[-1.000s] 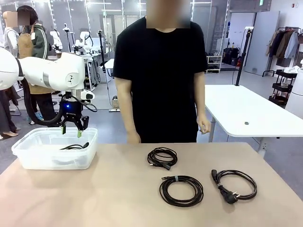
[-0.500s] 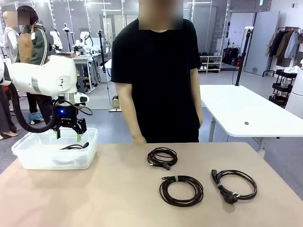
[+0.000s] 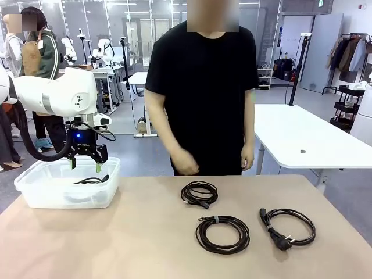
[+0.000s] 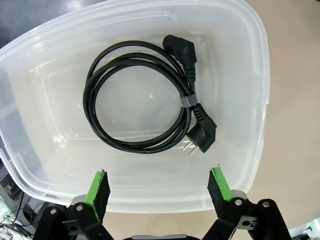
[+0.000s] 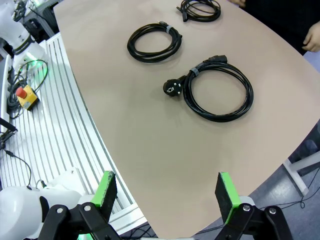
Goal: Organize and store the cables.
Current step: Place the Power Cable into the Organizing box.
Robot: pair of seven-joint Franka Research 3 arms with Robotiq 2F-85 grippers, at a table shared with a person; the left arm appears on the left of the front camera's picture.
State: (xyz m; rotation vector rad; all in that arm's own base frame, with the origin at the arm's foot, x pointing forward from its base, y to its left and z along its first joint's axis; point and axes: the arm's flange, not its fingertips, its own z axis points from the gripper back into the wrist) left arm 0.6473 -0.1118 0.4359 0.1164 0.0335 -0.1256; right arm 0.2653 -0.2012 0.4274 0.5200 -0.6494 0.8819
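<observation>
Left arm (image 3: 58,96): glossy white shell with a thick black hose (image 3: 36,152), blue light (image 3: 77,137) above the black left gripper (image 3: 85,166); right gripper (image 5: 167,192) matches, each with 2 green-padded fingers (image 4: 98,186) and round screws.

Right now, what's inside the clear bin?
One coiled black cable, banded, with plugs at both ends, lies flat on the bin floor. The left gripper hangs open above it, empty. Its fingers cover only bits of the near rim.
</observation>
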